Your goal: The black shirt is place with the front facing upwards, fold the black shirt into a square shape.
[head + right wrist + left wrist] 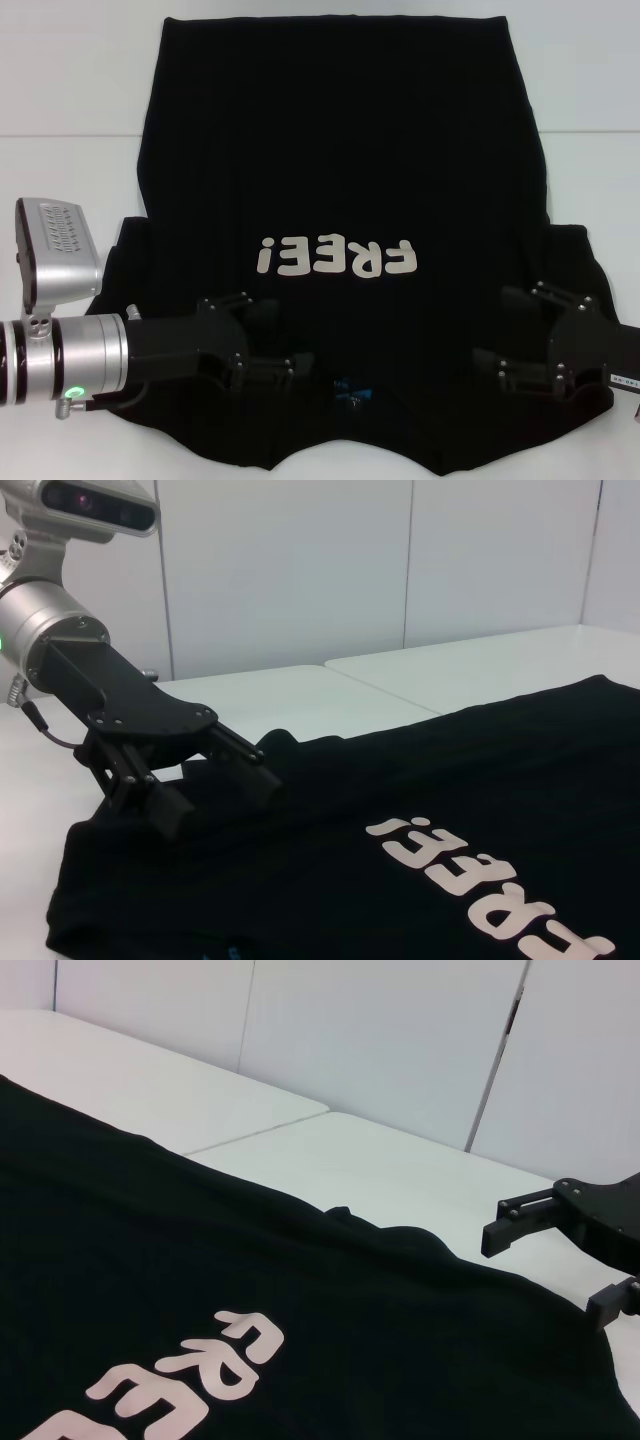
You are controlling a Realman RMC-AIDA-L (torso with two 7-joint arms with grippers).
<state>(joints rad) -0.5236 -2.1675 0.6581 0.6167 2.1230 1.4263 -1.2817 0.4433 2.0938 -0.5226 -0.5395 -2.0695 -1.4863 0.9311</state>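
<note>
One black shirt (340,170) covers the white table (70,170).

One black shirt (340,170) lay on the table (70,190). It bore one line of cream lettering (335,260), four letters and one exclamation mark, and one small blue neck label (355,392) at six o'clock. Two pincers were counted: the left pincer (268,340) at seven o'clock, the right pincer (515,335) at five o'clock. One table seam (70,136) was noted.
</note>
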